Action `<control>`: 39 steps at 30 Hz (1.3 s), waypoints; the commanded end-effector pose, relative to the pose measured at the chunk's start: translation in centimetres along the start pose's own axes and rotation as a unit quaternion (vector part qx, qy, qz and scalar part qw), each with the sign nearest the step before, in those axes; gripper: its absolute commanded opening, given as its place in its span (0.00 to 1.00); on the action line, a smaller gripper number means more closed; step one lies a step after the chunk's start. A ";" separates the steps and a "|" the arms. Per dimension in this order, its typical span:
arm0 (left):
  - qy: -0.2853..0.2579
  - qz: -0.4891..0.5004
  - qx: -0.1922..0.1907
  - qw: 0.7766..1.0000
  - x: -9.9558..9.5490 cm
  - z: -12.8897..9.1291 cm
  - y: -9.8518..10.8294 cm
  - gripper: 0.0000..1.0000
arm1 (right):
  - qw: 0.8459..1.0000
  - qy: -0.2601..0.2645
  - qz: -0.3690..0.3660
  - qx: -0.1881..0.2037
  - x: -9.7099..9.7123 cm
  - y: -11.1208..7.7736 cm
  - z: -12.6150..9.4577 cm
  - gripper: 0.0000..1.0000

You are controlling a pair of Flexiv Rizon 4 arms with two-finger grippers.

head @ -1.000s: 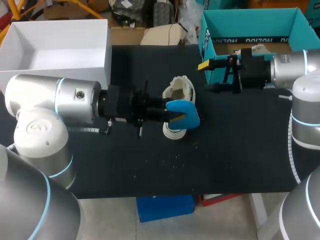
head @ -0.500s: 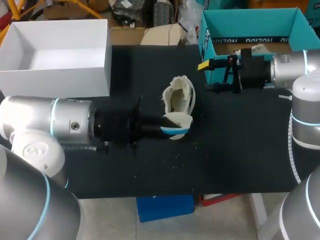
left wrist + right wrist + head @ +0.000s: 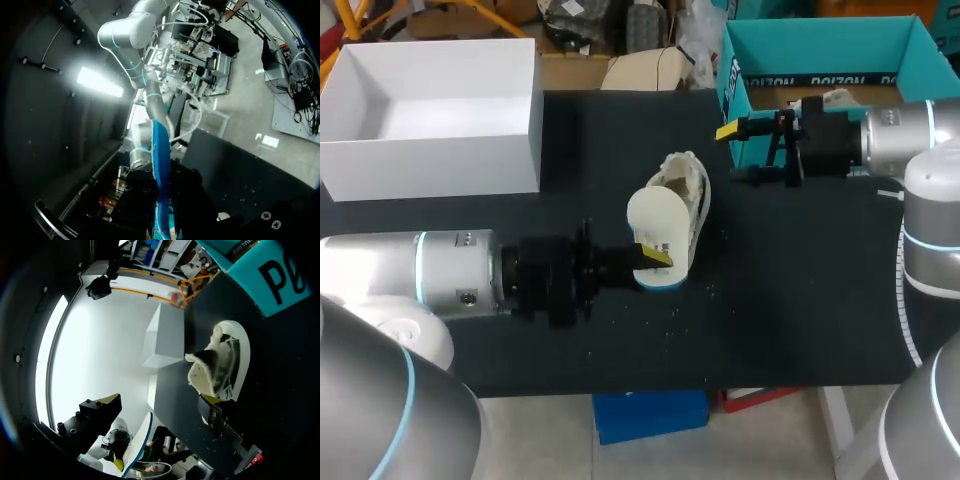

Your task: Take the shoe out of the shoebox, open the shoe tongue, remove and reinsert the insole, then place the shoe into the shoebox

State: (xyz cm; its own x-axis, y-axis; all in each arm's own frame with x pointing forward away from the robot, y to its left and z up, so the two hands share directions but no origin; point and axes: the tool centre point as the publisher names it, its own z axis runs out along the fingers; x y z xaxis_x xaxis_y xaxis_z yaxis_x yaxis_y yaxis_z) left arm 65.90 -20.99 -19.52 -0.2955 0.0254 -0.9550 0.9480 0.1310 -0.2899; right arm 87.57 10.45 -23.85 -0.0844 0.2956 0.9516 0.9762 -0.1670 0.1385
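On desk [image 3: 800,300]: white box [image 3: 440,110]; teal shoebox [image 3: 820,50] just beside right fingers [image 3: 745,128], spread and empty.
White, blue-edged insole [image 3: 655,220] pinched upright in left fingers [image 3: 655,257], against cream shoe [image 3: 688,195] just ahead.

Black table [image 3: 800,300]: white shoe [image 3: 688,188] at middle; open white box [image 3: 440,100] rear left; teal shoebox [image 3: 820,50] rear right.

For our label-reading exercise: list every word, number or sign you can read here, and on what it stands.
Teal shoebox, inner flap: small black brand lettering, not quoted here.
Same shoebox, outer wall, right wrist view: large black letters, cut off; no whole word.
Shoe, insole: nothing readable.
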 end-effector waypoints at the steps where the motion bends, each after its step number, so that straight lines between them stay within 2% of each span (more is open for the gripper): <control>1: -0.009 0.002 -0.008 1.000 0.3 -0.1 -0.5 0.00 | 1.000 0.000 0.000 -0.001 -0.1 0.0 0.2 1.00; 2: -0.003 0.033 -0.011 0.999 0.5 -0.1 -1.4 0.00 | 1.000 0.000 0.000 -0.001 -0.1 0.0 0.2 1.00; 4: -0.032 0.087 -0.016 0.996 0.9 -0.3 -2.4 0.00 | 1.000 0.000 0.000 -0.001 -0.1 0.0 0.2 1.00; 5: -0.033 0.106 -0.027 0.993 1.3 -0.5 -2.5 0.00 | 1.000 0.000 0.000 -0.001 -0.1 0.0 0.2 1.00; 7: -0.062 0.136 -0.026 0.988 2.1 -0.9 -2.5 0.00 | 1.000 0.000 0.000 -0.001 -0.1 0.0 0.2 1.00; 11: -0.073 0.169 -0.035 0.982 3.5 -1.5 -1.5 0.00 | 1.000 0.000 0.000 -0.001 -0.1 0.0 0.2 1.00; 13: -0.092 0.179 -0.029 0.979 4.2 -1.7 -0.7 0.00 | 1.000 0.000 0.000 -0.001 -0.1 0.0 0.2 1.00; 20: -0.084 0.218 -0.003 0.972 5.2 -1.5 2.5 0.00 | 1.000 0.000 0.000 -0.001 -0.1 0.0 0.2 1.00; 27: -0.053 0.234 0.008 0.971 5.0 -0.7 6.0 0.00 | 1.000 0.000 0.000 -0.001 -0.1 0.0 0.2 1.00; 39: -0.034 0.251 0.003 0.967 4.9 1.7 12.4 0.00 | 1.000 0.000 0.000 -0.001 -0.1 0.0 0.2 1.00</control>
State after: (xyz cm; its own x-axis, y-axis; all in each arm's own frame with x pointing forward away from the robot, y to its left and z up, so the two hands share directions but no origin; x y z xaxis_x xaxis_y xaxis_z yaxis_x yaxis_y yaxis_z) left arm 73.65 -19.53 -27.47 0.2044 0.0256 -0.9786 0.9675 0.1469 0.2059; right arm 87.59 10.44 -23.87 -0.0849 0.2953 0.9516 0.9762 -0.1664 0.1388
